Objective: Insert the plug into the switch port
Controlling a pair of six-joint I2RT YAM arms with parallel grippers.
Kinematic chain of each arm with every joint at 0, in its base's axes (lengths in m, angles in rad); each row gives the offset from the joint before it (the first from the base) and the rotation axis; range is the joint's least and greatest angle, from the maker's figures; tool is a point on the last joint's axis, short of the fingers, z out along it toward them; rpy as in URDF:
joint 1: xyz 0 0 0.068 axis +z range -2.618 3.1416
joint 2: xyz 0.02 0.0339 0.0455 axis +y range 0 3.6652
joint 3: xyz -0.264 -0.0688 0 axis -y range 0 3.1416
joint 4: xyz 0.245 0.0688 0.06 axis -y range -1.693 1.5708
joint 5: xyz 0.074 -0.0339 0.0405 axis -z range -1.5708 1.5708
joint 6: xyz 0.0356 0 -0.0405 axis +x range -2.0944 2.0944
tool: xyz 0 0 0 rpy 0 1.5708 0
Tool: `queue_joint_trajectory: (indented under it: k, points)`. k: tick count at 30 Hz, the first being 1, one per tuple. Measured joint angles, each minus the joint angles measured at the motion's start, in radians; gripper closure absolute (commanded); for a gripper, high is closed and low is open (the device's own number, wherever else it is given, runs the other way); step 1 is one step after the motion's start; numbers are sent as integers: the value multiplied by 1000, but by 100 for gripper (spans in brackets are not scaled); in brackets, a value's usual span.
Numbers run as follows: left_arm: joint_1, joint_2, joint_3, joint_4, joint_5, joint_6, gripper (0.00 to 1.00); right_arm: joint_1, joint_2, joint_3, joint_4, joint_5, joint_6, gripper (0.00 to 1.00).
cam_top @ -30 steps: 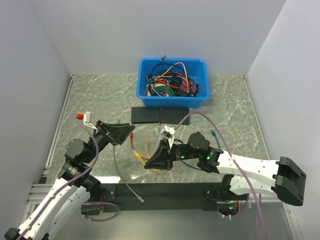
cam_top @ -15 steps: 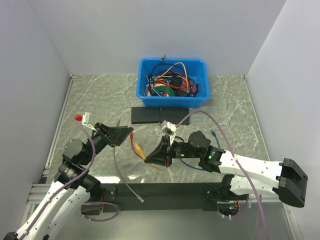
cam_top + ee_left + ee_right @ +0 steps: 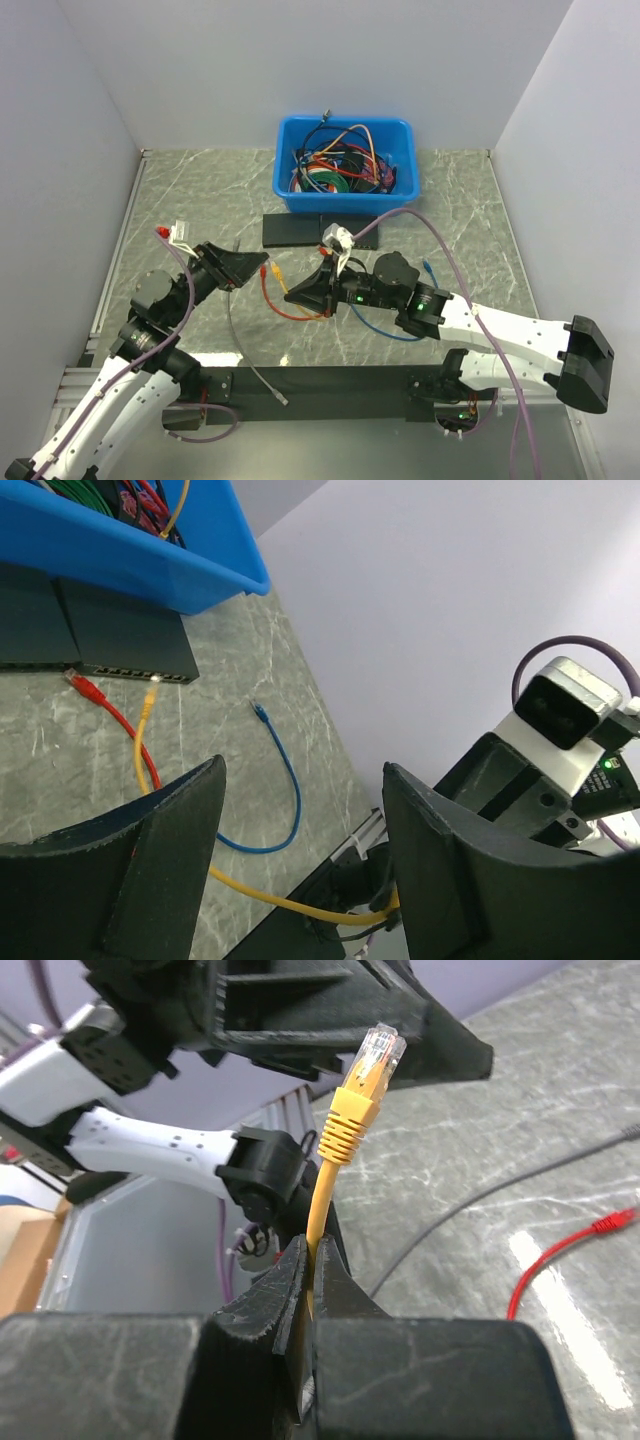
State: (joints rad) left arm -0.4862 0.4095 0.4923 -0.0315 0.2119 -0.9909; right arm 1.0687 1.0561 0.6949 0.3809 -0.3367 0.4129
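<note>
The blue cable lies on the table by my right arm, its clear plug free; it also shows in the left wrist view with the plug. The black switch lies in front of the bin, its port row facing me. My right gripper is shut on a yellow cable, whose plug stands up just in front of my left gripper. The left gripper is open and empty.
A blue bin of tangled cables stands behind the switch. A red cable and a thin grey cable lie on the marble table between the arms. The yellow cable's other plug lies near the switch.
My right gripper has moved left and away from me with the yellow cable, bringing its plug close to the left gripper's fingertips. The left gripper has begun to close.
</note>
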Motion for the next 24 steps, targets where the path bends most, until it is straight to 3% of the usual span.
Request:
queue_joint_trajectory:
  k: [7,24]
  points:
    - [0,-3,0,0,-1,-2,32,0,39,5,-32,16,-11,100]
    - [0,20,0,-5,0,-17,60,2,146,61,-34,38,-19,100]
